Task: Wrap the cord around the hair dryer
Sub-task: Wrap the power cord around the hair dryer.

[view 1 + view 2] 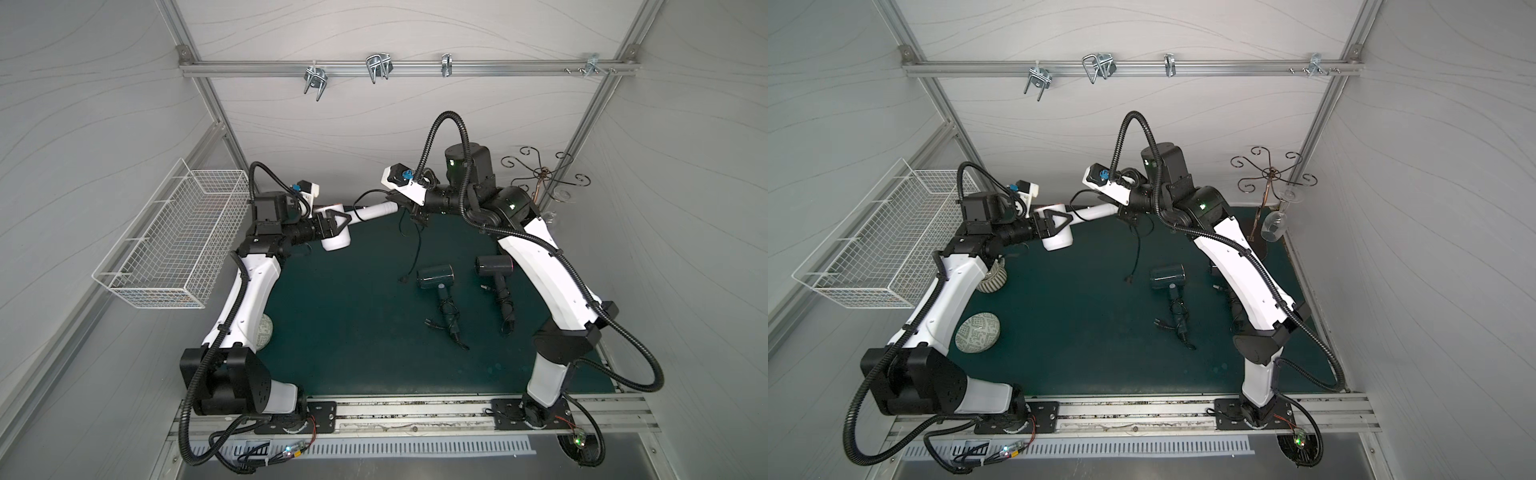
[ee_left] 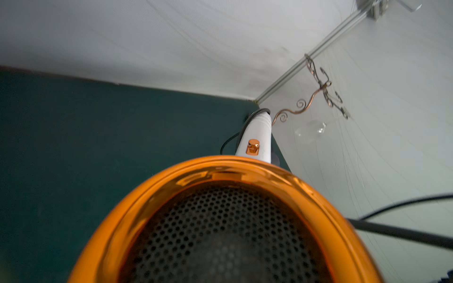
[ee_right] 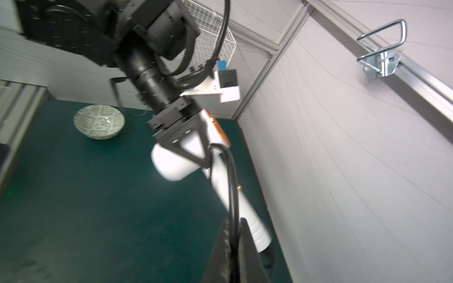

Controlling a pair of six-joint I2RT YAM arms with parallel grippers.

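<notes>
A white hair dryer [image 1: 337, 243] with an orange rear ring [image 2: 245, 169] is held above the back of the green mat, with its handle [image 1: 1094, 212] pointing towards the right arm. My left gripper [image 1: 338, 226] is shut around its barrel, one black finger [image 3: 193, 149] lying across the white body. The black cord [image 3: 231, 176] leaves the handle's end and runs along the handle. My right gripper [image 3: 235, 227] is shut on it beside the handle's tip. Below that grip, in both top views, the cord [image 1: 417, 249] hangs down to its plug [image 1: 402, 279] by the mat.
Two dark hair dryers [image 1: 434, 277] [image 1: 494, 266] lie on the mat [image 1: 353, 332] with cords bunched at their handles. A wire basket [image 1: 174, 241] hangs on the left wall. Two patterned bowls [image 1: 978, 332] [image 1: 992, 278] sit near the left arm. A scrolled metal stand [image 1: 1268, 178] holding a wine glass [image 1: 1275, 226] stands back right.
</notes>
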